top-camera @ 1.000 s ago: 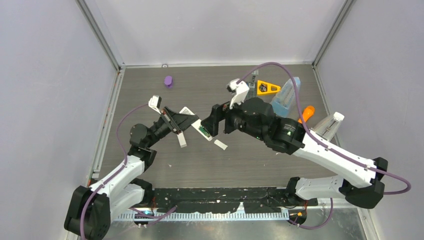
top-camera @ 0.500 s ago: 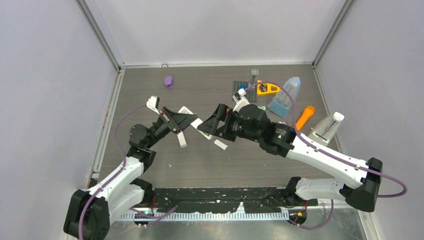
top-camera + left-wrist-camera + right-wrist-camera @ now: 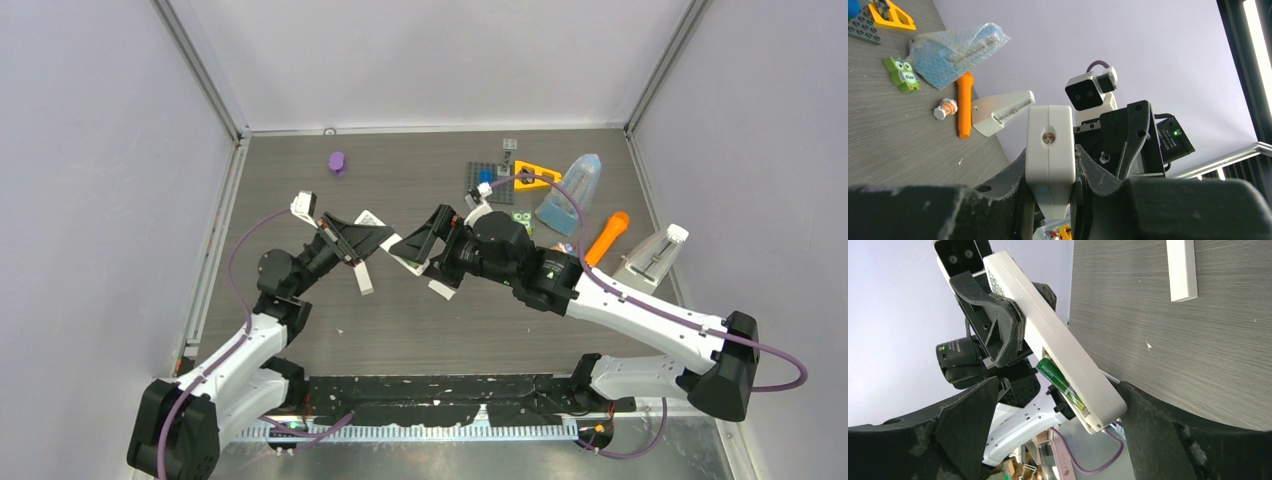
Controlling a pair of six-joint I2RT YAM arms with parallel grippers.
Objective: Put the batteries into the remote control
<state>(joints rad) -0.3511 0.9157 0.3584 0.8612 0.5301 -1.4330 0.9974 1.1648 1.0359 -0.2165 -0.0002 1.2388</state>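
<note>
the middle part of the remote is hidden inside the left tool.

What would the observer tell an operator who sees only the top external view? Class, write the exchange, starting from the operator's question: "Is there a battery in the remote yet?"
Observer: Yes. The right wrist view shows a green battery seated in the open compartment of the remote.
Operator: What holds the remote?
Observer: The left end effector. The left wrist view shows its fingers clamped on both sides of the white body.
Operator: Is the right end effector gripping anything?
Observer: No. The right end effector is open, its fingers standing on either side of the remote's battery end.
</note>
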